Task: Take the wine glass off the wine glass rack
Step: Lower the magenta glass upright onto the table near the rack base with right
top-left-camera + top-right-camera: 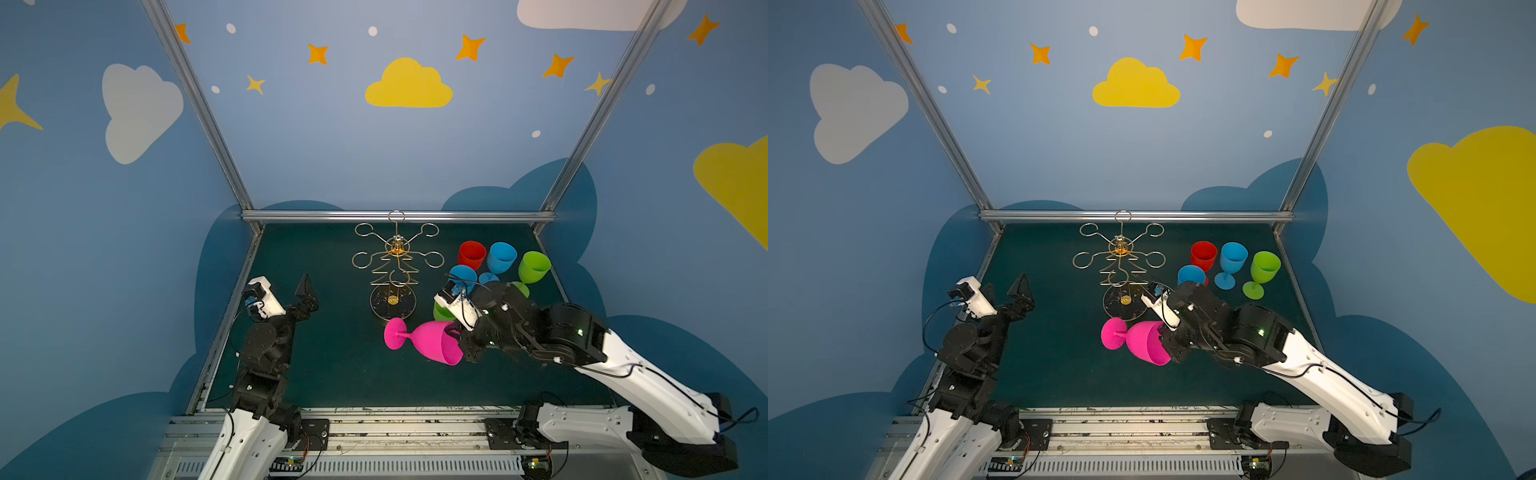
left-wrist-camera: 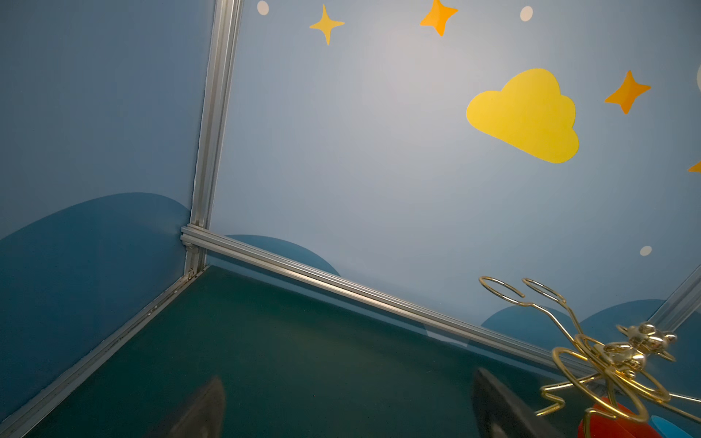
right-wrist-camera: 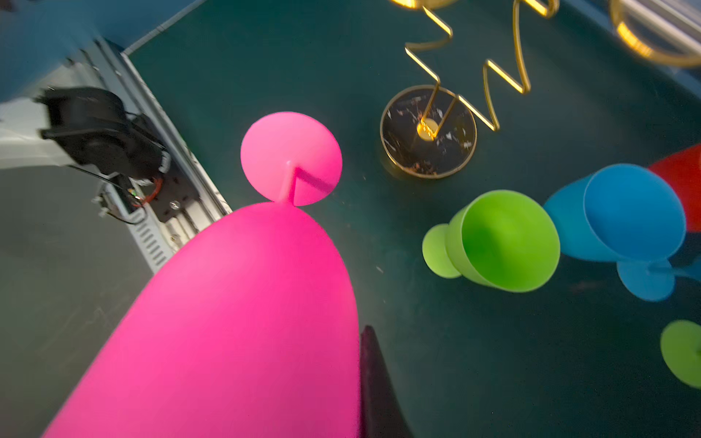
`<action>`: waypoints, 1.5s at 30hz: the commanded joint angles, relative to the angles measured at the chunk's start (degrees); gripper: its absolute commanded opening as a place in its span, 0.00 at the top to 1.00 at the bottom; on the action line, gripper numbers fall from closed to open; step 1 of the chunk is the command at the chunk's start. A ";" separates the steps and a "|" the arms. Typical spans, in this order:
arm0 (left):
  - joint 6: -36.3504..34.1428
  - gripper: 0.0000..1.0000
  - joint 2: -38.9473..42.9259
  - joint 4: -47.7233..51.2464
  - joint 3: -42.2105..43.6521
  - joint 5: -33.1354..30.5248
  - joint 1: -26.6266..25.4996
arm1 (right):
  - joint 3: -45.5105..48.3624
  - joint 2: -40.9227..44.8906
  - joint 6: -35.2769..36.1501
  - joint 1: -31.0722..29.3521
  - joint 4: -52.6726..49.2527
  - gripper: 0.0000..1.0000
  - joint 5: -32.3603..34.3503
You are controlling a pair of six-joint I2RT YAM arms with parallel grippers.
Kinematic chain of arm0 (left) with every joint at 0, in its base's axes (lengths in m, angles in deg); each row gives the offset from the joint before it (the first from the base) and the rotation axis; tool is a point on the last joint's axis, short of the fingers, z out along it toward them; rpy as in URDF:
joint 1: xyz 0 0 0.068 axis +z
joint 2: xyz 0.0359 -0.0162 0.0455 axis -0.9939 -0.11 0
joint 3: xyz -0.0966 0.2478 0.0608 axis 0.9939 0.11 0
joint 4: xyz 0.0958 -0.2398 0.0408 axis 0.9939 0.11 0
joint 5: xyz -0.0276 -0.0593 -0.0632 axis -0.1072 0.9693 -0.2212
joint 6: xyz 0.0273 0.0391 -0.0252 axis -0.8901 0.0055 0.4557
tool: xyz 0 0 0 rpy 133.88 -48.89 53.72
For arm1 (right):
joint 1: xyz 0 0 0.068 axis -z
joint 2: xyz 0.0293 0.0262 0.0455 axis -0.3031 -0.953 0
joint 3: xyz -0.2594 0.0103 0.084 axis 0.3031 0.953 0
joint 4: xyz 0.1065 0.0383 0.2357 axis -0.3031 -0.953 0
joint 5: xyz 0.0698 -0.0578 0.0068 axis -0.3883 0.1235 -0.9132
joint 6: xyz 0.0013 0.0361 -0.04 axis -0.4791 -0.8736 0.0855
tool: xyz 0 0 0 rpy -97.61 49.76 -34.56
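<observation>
Rack [image 1: 392, 302] [image 1: 1125, 301]: thin gold wire on a round, dark marbled base with a gold rim. It has a central post, a zigzag wire section and radiating arms that end in open loops, and it stands upright at the mid-rear of the tabletop [image 1: 332, 361], a dark green matte surface. Pink glass [image 1: 436, 343] [image 1: 1144, 343]: smooth matte plastic with an egg-shaped bowl, slim stem and flat round foot. It is off the rack, tipped on its side in front of the base, foot pointing left and close to the base rim. Contact with the tabletop cannot be determined. Right gripper [image 1: 457, 334]: jaws clamped tight on the bowl's rim. One black wedge-shaped finger [image 3: 373, 379] lies along the outer wall and the other is hidden. Left gripper [image 2: 349, 415]: jaws spread wide, holding nothing, at the left edge, apart from the rack. Other glasses [image 1: 502, 257] in red, blue and green cluster right of the rack.
</observation>
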 commanded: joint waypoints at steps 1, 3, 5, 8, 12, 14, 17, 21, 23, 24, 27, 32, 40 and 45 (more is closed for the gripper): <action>0.66 0.01 0.50 0.18 0.12 1.20 0.56 | 1.14 -4.02 -3.13 -0.35 -5.35 1.00 4.90; 0.64 0.01 0.57 0.43 0.12 1.37 0.74 | 1.29 -6.61 -3.80 -0.36 -5.37 1.00 5.36; 0.46 0.01 0.62 0.57 0.12 1.46 0.84 | 1.39 -9.50 -4.29 -0.31 -5.04 1.00 5.67; 0.12 0.01 0.83 0.89 0.03 1.63 1.12 | 0.88 -14.10 -5.14 -0.34 -5.43 1.00 5.72; -0.24 0.01 1.44 1.25 -0.11 1.64 1.17 | -2.29 -20.74 -6.80 -0.28 -9.62 1.00 6.23; -0.18 0.00 1.60 1.43 -0.05 1.55 1.21 | -4.87 -24.58 -7.75 -0.02 -13.12 1.00 5.99; 0.02 0.00 1.60 1.28 0.11 1.37 1.35 | -7.31 -29.79 -10.68 0.18 -15.51 1.00 5.22; -0.28 0.01 1.49 1.44 -0.32 1.90 1.61 | -6.22 -30.41 -9.89 0.27 -10.89 1.00 2.31; -0.34 0.01 1.78 1.76 -0.41 1.77 1.70 | -6.44 -31.02 -10.02 0.35 -11.00 1.00 2.55; -0.33 0.01 1.90 1.74 -0.34 1.72 1.77 | -6.56 -31.35 -9.98 0.42 -10.93 1.00 2.56; -0.25 0.01 1.94 1.67 -0.22 1.72 1.81 | -6.25 -31.84 -9.73 0.51 -9.99 1.00 1.91; -0.23 0.01 2.18 1.72 -0.29 1.81 1.88 | -6.71 -31.37 -9.69 0.68 -8.97 0.85 1.88; -0.26 0.01 2.45 1.87 -0.23 1.64 2.05 | -7.76 -27.80 -8.95 1.39 -7.04 0.60 0.98; -0.32 0.01 2.55 1.69 -0.13 1.47 2.10 | -7.22 -22.05 -7.59 1.61 -4.38 0.48 1.49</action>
